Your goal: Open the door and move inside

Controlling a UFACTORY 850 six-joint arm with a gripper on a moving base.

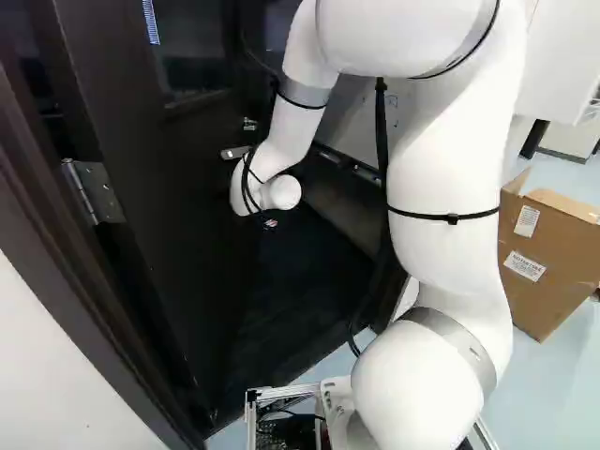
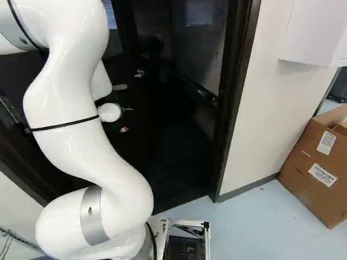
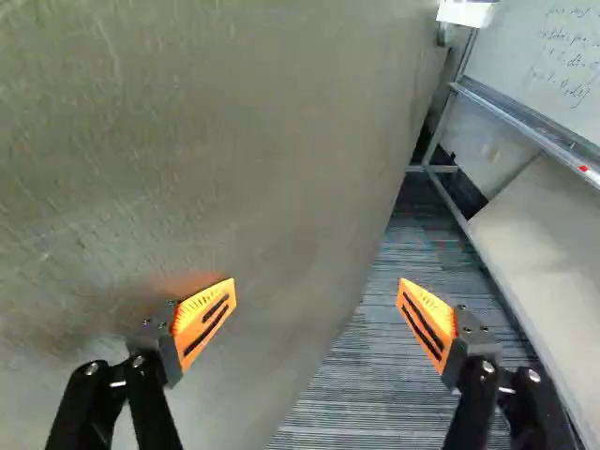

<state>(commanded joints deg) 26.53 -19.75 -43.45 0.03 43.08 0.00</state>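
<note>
The door [image 1: 178, 216] stands open (spread tool [image 2: 122, 129] beside it).

Arm [image 1: 450, 159] is running out the top of L base view, & past top & L edge in R base view. Wrist [image 1: 283, 193] is covering pt. of door lever [image 1: 234, 152] & most of gripper [image 1: 270, 225], whose black body's blending w/ dark door [image 1: 178, 234]. In wrist view, jaws' rear linkages are running off-frame. Box [image 2: 303, 187] is getting cut off in both base views; labels [image 2: 326, 143] & whiteboard [image 3: 562, 56] writing are showing too small to read.
</note>
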